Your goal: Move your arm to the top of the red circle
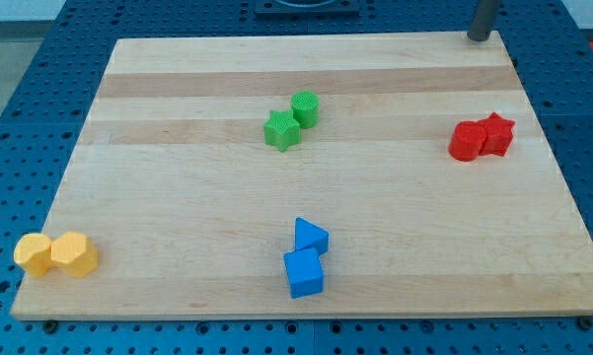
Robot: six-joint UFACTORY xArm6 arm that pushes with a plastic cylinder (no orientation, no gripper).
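Note:
The red circle [466, 141] lies near the view's right edge of the wooden board [178, 187], touching a red star [496, 134] on its right. My rod comes down at the view's top right, and my tip [479, 37] rests near the board's top right corner. The tip is well above the red circle in the view, slightly to its right, with bare wood between them.
A green star [281, 130] and a green cylinder [305, 107] touch near the board's upper middle. A blue triangle [311, 237] and a blue cube [304, 273] sit at the bottom middle. Two yellow blocks [56, 253] sit at the bottom left corner.

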